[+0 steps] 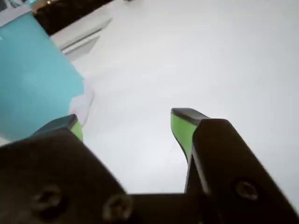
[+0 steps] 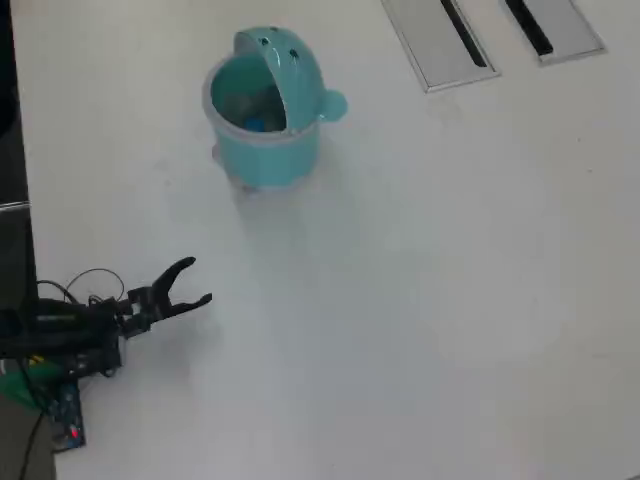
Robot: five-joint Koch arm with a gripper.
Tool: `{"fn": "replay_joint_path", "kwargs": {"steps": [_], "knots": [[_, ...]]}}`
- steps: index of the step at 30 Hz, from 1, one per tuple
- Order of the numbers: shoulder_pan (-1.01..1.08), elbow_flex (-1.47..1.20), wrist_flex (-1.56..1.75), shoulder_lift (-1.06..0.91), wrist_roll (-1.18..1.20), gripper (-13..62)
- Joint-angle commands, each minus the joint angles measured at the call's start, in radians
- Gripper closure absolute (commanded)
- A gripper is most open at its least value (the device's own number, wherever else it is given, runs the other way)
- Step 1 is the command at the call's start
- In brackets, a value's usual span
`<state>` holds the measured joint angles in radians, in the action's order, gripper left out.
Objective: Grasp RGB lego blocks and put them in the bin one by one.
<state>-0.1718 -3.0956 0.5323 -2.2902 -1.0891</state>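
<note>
With its 2 jaws spread wide and nothing between them, the pincer (image 2: 200, 283) sits low near the left edge of the overhead view, pointing right across the white table (image 2: 420, 300). Seen from the wrist view, the pincer (image 1: 126, 126) shows bright green pads (image 1: 181, 129) on the inner faces of black fingers, with only bare tabletop in the gap.

Behind it in the overhead view, the black arm (image 2: 70, 325) runs back to the left edge, with thin wires looping over it and a small green circuit board (image 2: 62, 410) below showing a tiny red light.

Well apart from the pincer, up and to the right in the overhead view, stands the round teal bin (image 2: 262, 145). Its domed lid (image 2: 285, 60) is tipped back open, 2 dark dots show on the lid, and a small knob (image 2: 333, 103) juts from the right side. Inside the bin, a small blue block (image 2: 257, 124) lies on the bottom; whether anything else lies with it cannot be told. In the wrist view the bin (image 1: 32, 79) fills the upper left, just beyond the left finger.

At the top right of the overhead view, 2 flat grey panels (image 2: 435, 45) with dark slots are set into the table. No writing can be read anywhere.
</note>
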Motion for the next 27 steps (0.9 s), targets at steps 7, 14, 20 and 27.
{"fn": "replay_joint_path", "kwargs": {"steps": [7, 14, 20, 27], "knots": [[-0.006, -0.075, -0.101, -0.071, 0.413, 13.6], [-0.009, -0.075, -0.209, -0.067, 0.607, 13.7], [-0.017, -0.075, -0.350, -0.067, 0.798, 13.6], [-0.012, -0.075, -0.449, -0.061, 0.943, 13.8]]}}
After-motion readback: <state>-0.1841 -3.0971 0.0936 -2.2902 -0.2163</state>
